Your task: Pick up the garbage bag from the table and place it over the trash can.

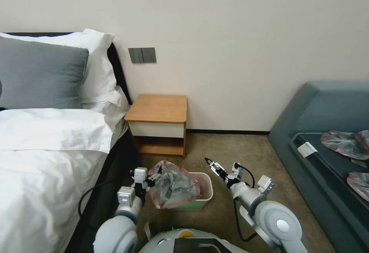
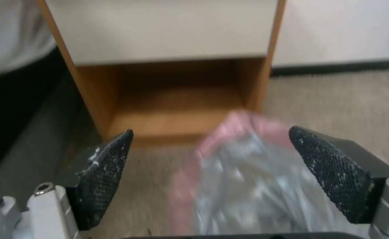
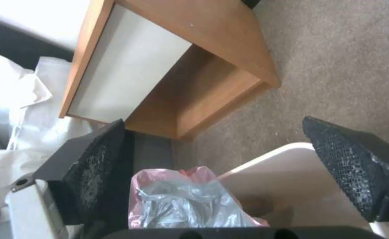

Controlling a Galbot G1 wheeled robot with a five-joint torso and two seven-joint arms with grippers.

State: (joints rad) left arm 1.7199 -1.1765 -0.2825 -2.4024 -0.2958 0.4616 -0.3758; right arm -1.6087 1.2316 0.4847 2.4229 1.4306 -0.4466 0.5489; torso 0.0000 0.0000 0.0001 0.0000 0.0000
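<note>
Garbage bag [image 1: 173, 185] draped over trash can's [image 1: 205, 191] left half, floor before the bench [image 1: 158, 109]. Left claw [image 1: 157, 176] wide beside bag; right claw [image 1: 210, 164] wide above can's right rim.

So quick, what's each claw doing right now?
Left gripper: open, beside the garbage bag, not gripping it.
Right gripper: open, holding nothing.

the garbage bag [image 1: 173, 185] is thin, crinkly, translucent grey plastic with a pink-red rim, faintly glossy. the trash can [image 1: 203, 191] is smooth cream plastic. the counter [image 1: 158, 109] has a matt light-brown wood top and a smooth white drawer front. the left pincer [image 2: 210, 156] carries black pads [image 2: 108, 172] with a rough dotted texture. the carpet [image 1: 238, 149] is coarse and beige. the bed linen [image 1: 46, 160] is soft white cloth.
</note>
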